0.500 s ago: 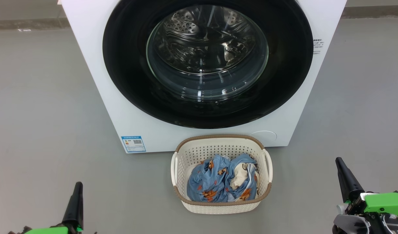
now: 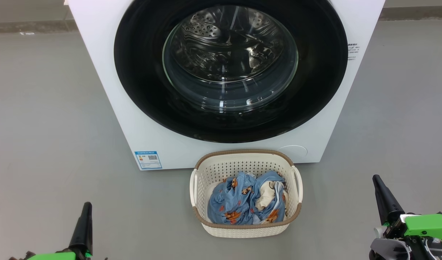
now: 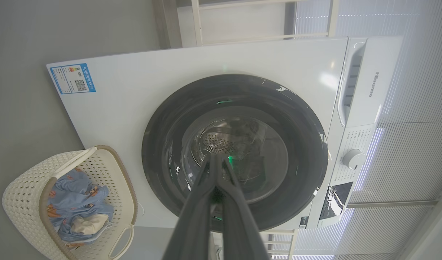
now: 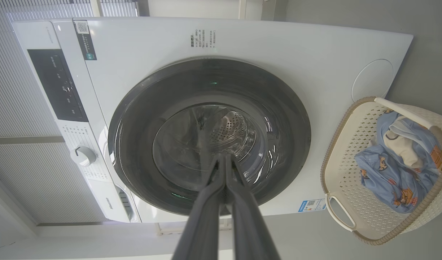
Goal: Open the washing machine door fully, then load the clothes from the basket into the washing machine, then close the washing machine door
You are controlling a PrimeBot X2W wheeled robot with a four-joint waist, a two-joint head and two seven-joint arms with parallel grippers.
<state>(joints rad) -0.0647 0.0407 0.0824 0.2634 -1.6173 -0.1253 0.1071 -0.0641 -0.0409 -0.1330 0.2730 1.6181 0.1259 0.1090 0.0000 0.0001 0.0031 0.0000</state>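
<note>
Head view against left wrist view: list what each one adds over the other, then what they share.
Head view adds the shut right gripper and the round white flap. Left wrist view adds the control dial, the Hisense logo and the slatted blinds. Both share the closed washing machine door, the basket holding the clothes, the blue label sticker and the shut left gripper.
</note>
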